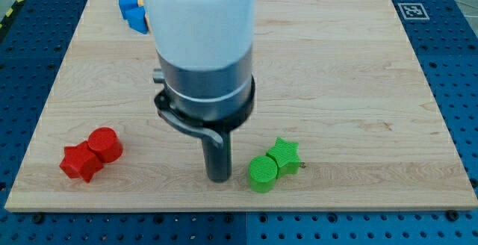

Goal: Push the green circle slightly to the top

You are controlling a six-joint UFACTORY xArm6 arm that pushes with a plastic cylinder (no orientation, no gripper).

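The green circle (262,172) lies near the view's bottom edge of the wooden board (336,66). It touches the green star (284,155), which sits just up and to its right. My tip (219,178) is the lower end of the dark rod, resting on the board just left of the green circle, with a small gap between them. The arm's large white and grey body (202,43) hangs above the rod and hides the board behind it.
A red cylinder (105,144) and a red star-like block (81,162) touch each other at the view's bottom left. Two blue blocks (133,11) sit at the top left. The board's bottom edge runs close below the green circle.
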